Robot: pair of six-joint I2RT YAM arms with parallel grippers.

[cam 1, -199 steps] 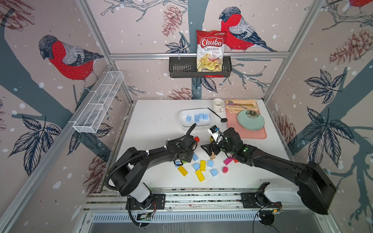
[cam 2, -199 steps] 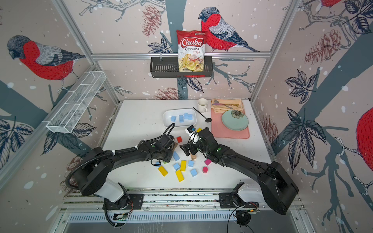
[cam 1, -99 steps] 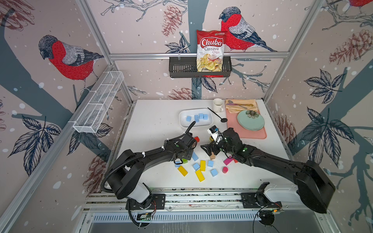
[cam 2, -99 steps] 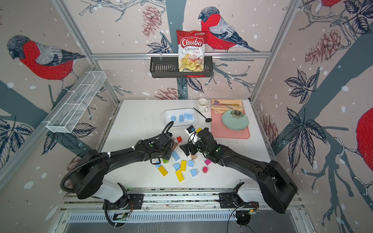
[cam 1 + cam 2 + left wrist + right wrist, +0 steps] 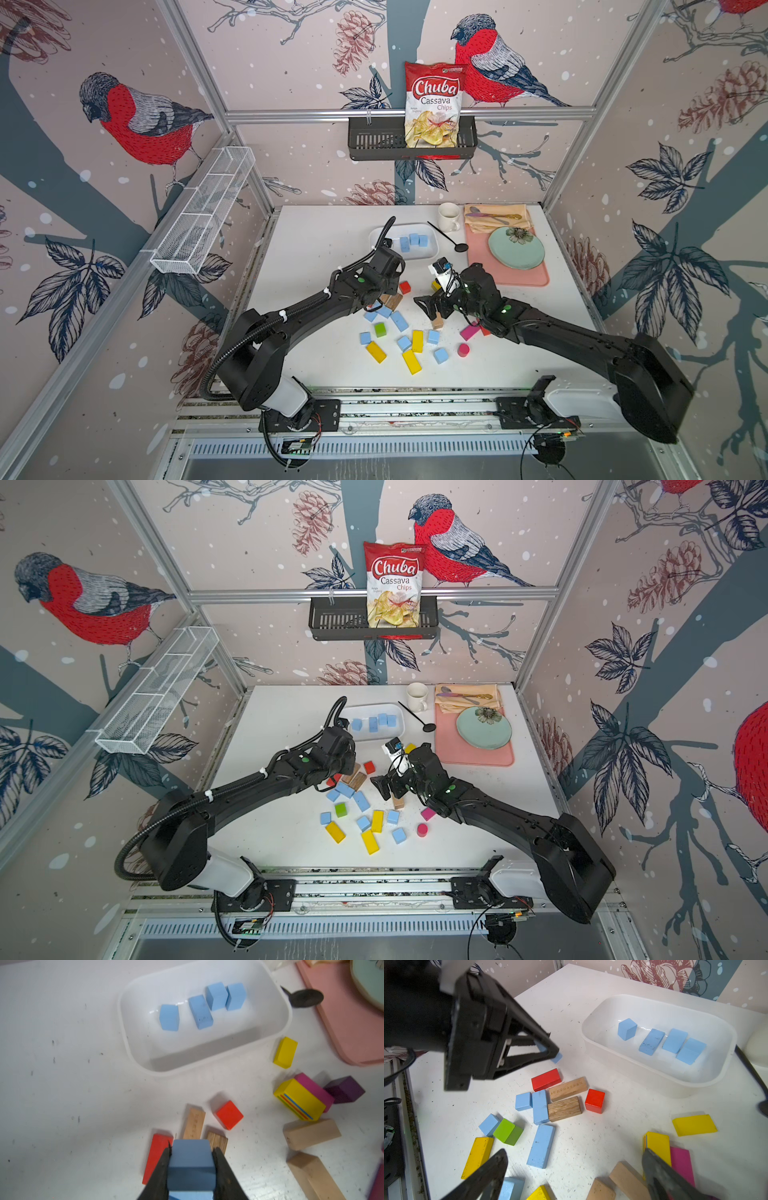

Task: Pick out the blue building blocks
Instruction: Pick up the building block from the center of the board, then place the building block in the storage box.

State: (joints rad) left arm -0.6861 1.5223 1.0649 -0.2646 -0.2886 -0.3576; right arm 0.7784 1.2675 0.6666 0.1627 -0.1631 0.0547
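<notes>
Item: I am clamping left gripper [image 5: 192,1148] on one matte, crisp-edged sky-blue block [image 5: 191,1166]; right gripper [image 5: 574,1157] is hanging wide apart.

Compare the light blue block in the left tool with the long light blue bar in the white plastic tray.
The light blue block is clamped in the left tool; the long light blue bar lies loose in the white plastic tray. The block looks stubbier than the bar. Both are matte blue.

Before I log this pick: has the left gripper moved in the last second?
Yes. The left gripper, shut on a blue block, moved toward the white tray.
</notes>
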